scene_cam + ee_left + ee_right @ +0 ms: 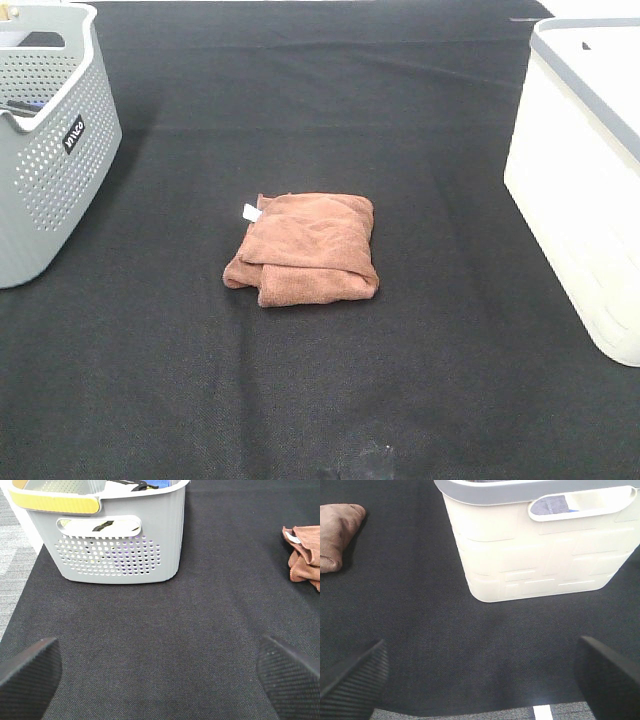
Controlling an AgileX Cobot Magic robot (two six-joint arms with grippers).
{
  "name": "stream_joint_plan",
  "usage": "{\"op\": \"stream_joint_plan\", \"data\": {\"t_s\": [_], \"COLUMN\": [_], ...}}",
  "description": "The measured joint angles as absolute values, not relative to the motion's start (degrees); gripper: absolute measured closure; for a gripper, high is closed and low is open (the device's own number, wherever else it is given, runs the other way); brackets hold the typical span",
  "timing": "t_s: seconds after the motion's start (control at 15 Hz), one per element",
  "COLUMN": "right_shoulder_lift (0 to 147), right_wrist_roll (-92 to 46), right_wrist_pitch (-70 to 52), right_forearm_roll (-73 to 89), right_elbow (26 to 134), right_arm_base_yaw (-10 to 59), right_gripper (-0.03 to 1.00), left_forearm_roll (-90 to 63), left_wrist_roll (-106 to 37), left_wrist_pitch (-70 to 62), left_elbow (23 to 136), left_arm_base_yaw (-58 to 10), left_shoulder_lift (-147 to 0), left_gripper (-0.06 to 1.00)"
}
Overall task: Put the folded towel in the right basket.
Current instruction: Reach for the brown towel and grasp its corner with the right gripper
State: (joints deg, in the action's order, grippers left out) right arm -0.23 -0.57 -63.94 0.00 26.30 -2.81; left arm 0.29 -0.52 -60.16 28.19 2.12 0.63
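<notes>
Towel (305, 248) mid-bench (300, 100), untouched; both arms idle.
Left end effector (160, 675) and right end effector (480, 675) have fingers spread wide, holding nothing. The towel lies inboard of each, well apart from the right basket (590, 180). It is roughly square, its near fold running side to side. Neither arm looks clearly nearer; the wrist views clip the towel.
</notes>
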Motion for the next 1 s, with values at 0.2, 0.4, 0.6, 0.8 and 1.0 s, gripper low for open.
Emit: {"op": "stream_joint_plan", "data": {"t_s": [0.2, 0.4, 0.6, 0.8, 1.0], "right_shoulder_lift": [-0.2, -0.2, 8.4, 26.8, 44.5], "right_wrist_roll": [-0.6, -0.6, -0.7, 1.1, 2.6], "right_wrist_pitch": [-63.9, -63.9, -65.3, -69.8, -69.9], "right_forearm_roll": [0.0, 0.0, 0.3, 3.3, 9.1], "right_elbow": [26.3, 26.3, 30.8, 42.3, 56.2], "right_arm_base_yaw": [-2.8, -2.8, -2.8, -2.8, -2.8], "right_gripper": [0.0, 0.0, 0.0, 0.0, 0.0], "left_forearm_roll": [0.3, 0.3, 0.3, 0.3, 0.3], "left_wrist_roll": [-0.5, -0.5, -0.5, -0.5, -0.5], "left_wrist_pitch": [-60.2, -60.2, -60.2, -60.2, -60.2], "left_elbow": [28.2, 28.2, 28.2, 28.2, 28.2], "left_arm_base_yaw": [2.1, 2.1, 2.1, 2.1, 2.1], "left_shoulder_lift": [0.6, 0.6, 0.6, 0.6, 0.6], "left_gripper": [-0.04, -0.04, -0.04, -0.04, -0.04]}}
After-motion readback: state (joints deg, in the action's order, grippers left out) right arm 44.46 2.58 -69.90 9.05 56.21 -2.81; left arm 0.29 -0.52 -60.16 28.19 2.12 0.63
